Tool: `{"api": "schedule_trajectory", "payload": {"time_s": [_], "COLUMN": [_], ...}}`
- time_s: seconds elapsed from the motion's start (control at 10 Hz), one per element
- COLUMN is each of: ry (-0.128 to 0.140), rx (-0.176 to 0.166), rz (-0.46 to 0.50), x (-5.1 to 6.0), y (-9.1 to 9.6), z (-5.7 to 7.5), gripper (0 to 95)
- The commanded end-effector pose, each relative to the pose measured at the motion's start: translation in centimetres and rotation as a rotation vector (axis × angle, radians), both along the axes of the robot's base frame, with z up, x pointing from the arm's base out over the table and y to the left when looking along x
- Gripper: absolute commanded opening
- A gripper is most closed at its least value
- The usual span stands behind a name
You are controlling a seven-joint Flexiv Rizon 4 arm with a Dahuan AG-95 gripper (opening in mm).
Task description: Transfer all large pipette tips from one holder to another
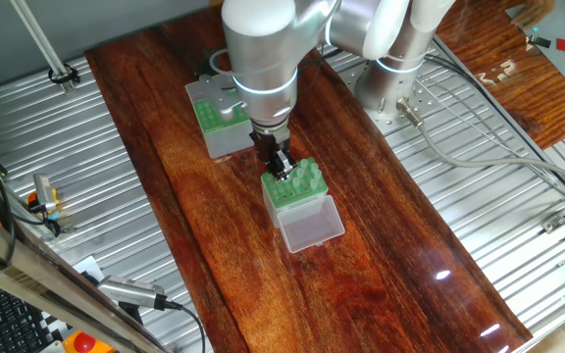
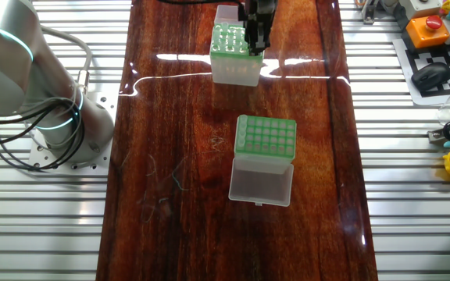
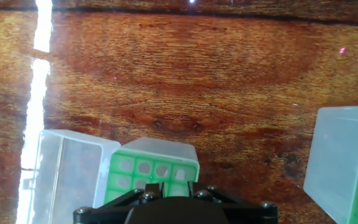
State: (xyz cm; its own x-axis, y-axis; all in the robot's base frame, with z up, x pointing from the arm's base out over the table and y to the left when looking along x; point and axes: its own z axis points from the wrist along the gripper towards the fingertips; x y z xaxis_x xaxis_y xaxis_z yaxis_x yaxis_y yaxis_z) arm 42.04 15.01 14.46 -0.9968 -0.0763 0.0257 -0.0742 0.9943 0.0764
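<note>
The whitish holder point(image 1: 307, 188) point(image 2: 233, 70) point(image 3: 160, 149) has a green rack top, and its clear lid point(image 1: 312, 224) point(image 3: 67, 177) lies open beside it. Large pipette tips point(image 3: 144, 167) point(image 2: 226, 35) show as pale rounds seated in its rack cells. My gripper point(image 1: 281, 169) point(image 2: 255, 43) point(image 3: 175, 185) is down on this rack, near the corner farthest from the lid. Its fingers point(image 3: 158, 185) stand about one cell apart. Whether a tip is pinched between them is hidden. The other, grey-sided box point(image 1: 226, 137) point(image 2: 266, 139) point(image 3: 344, 162) stands apart with its whitish lid point(image 2: 262, 183) folded open.
Both boxes sit on a dark wooden board point(image 1: 381, 284) flanked by ribbed metal table tops point(image 1: 67, 176). The arm's base point(image 2: 61, 125) with its cables stands beside the board. An emergency stop box point(image 2: 428, 27), a mouse and small toys lie at the table edge.
</note>
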Motion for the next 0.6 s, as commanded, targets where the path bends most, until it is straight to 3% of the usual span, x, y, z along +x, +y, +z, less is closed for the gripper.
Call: {"api": "schedule_trajectory", "payload": {"time_s": [0.1, 0.4, 0.6], "ry": [-0.002, -0.012, -0.019], "rx": [0.016, 0.016, 0.015], "rz": [0.022, 0.100, 0.138], "x": [-0.1, -0.6, -1.3], "y": [-0.1, -0.3, -0.1], "z": [0.4, 2.6, 5.0], "gripper": [0.0, 0.0, 0.0]}}
